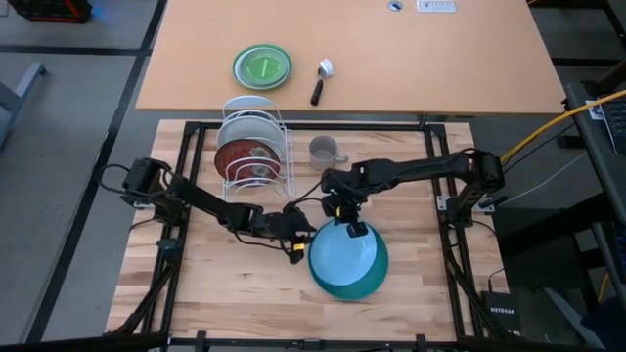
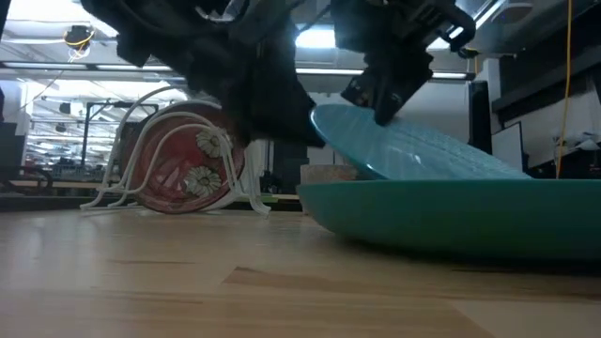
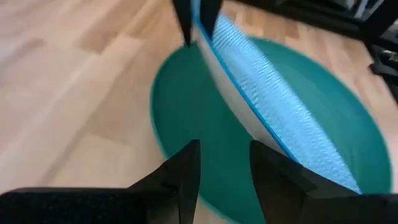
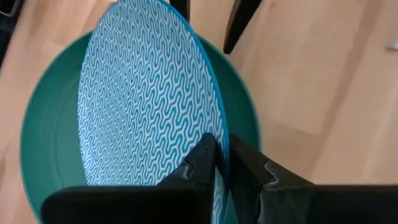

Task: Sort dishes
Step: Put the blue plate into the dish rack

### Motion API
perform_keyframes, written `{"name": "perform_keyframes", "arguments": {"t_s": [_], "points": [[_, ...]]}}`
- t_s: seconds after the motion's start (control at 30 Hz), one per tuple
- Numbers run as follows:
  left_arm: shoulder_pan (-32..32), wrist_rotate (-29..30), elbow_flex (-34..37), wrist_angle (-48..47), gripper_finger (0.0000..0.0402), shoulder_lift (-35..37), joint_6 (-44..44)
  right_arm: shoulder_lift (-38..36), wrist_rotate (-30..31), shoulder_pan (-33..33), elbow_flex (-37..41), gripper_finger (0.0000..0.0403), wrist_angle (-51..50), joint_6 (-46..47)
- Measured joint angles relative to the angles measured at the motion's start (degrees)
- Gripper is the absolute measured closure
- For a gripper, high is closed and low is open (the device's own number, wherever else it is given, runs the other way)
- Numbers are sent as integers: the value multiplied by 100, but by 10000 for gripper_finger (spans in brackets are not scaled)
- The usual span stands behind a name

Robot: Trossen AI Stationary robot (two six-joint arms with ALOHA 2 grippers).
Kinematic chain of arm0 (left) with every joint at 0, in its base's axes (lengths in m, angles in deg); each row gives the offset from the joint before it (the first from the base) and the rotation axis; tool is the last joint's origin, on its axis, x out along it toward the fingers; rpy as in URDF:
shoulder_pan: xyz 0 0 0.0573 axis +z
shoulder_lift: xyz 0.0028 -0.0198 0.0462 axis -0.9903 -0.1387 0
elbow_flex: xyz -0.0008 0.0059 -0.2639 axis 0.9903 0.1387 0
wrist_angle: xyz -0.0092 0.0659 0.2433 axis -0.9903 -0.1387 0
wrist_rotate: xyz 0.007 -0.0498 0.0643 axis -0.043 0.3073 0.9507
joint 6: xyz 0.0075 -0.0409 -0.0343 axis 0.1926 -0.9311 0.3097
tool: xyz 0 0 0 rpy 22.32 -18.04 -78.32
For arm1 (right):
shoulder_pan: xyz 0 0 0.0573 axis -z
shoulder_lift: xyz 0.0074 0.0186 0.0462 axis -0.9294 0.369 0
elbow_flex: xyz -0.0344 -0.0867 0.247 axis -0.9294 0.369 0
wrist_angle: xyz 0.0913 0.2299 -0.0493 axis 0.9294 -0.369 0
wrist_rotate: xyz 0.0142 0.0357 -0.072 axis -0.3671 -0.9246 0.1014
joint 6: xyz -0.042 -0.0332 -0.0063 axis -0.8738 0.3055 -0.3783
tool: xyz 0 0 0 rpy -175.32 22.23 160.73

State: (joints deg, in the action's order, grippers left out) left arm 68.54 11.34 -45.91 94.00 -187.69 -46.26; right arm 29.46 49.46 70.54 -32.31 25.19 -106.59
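Observation:
A light blue patterned plate [image 1: 342,256] stands tilted in a larger teal plate [image 1: 364,286] near the table's middle. My right gripper [image 1: 354,231] is shut on the blue plate's raised far rim. My left gripper [image 1: 299,241] is open just left of both plates, its fingers [image 3: 186,177] over the teal rim and pointing at the blue plate's edge, touching nothing that shows. A white plate [image 1: 248,125] and a dark red patterned plate [image 1: 249,156] stand upright in a white wire rack [image 1: 256,147]. A grey mug [image 1: 324,152] stands right of the rack. My right gripper pinches the light blue plate's raised rim [image 4: 219,142] between its two fingers, one on the patterned face and one on the underside. The fingers come from above and the far side. The plate is tilted, its lower edge [image 2: 498,169] resting in the teal plate.
A small bright green plate [image 1: 262,66] and a black-handled tool [image 1: 320,84] lie on the lighter table beyond. A black frame [image 1: 186,176] borders the wooden work surface. Bare wood [image 1: 205,274] lies at the near left.

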Motion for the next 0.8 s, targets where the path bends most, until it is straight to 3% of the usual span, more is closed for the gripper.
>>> {"name": "perform_keyframes", "arguments": {"t_s": [0.4,0.8], "points": [[10,146,1,-776,273,735,371,-7,258,-5,-525,380,-397,-44],[4,114,-3,-810,273,792,395,-9,318,-210,-527,384,-413,-3]]}}
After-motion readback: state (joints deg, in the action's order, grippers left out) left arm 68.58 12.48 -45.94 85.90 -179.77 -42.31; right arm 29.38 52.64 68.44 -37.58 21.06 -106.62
